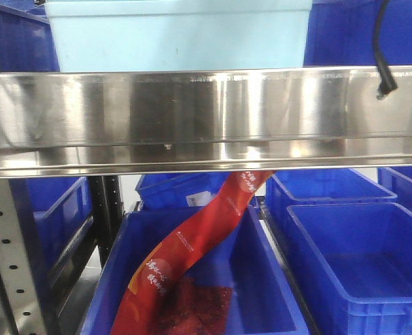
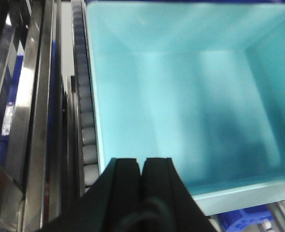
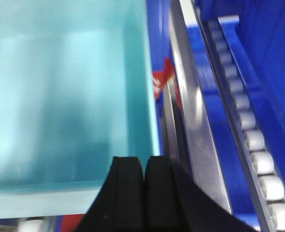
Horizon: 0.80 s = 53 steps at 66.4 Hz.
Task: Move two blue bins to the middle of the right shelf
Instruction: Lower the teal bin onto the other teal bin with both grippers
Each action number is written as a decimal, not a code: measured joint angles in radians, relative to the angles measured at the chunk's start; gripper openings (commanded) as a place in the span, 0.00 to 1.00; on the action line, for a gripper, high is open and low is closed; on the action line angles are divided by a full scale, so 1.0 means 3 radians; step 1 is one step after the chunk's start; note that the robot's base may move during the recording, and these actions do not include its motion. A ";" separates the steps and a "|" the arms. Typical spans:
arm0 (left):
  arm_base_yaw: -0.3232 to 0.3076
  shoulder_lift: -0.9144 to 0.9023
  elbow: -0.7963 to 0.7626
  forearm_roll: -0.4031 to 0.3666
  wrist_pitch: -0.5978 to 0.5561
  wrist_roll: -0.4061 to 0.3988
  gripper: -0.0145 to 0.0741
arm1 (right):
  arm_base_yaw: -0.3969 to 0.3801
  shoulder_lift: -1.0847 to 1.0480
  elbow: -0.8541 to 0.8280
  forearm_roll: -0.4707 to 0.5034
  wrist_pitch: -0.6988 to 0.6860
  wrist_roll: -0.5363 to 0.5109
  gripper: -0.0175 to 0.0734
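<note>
Both grippers had their black fingers pressed together, holding nothing. Just ahead of the left gripper (image 2: 143, 166) lay the near rim of a pale blue bin (image 2: 181, 96), with a roller track (image 2: 87, 140) off to its left. Ahead and left of the right gripper (image 3: 144, 166) sat the same bin, a steel rail (image 3: 191, 111) and rollers (image 3: 251, 140) to its right. Beneath the shelf beam (image 1: 206, 118), dark blue bins (image 1: 359, 265) waited, one holding a red packet (image 1: 192, 251).

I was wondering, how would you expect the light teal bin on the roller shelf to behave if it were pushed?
The light teal bin looks empty, so probably light for its size. It seems to sit beside roller tracks, so it may glide easily once nudged. Its straight molded walls suggest it is stiff and unlikely to tip.
</note>
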State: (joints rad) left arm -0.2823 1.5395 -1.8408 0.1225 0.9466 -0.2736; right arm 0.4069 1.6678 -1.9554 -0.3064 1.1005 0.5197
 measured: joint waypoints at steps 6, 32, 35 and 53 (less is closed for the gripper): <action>-0.0014 -0.0180 0.0118 -0.0007 -0.0078 0.0000 0.04 | 0.0124 -0.0104 0.0014 -0.0173 0.0000 0.0000 0.01; -0.0119 -0.1185 0.1999 -0.0036 -0.1573 0.0000 0.04 | 0.0474 -0.0649 0.1240 -0.0408 -0.0985 -0.0007 0.01; -0.0119 -0.1302 0.2172 -0.0036 -0.1694 0.0000 0.04 | 0.0474 -0.0771 0.1474 -0.0416 -0.1190 -0.0007 0.01; -0.0119 -0.1809 0.3165 -0.0022 -0.2346 0.0000 0.04 | 0.0429 -0.1513 0.2663 -0.0532 -0.1756 -0.0007 0.01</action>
State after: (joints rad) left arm -0.3181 0.9968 -0.8913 0.1158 0.2427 -0.2736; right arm 0.5356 1.2140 -1.1564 -0.4661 0.5738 0.5177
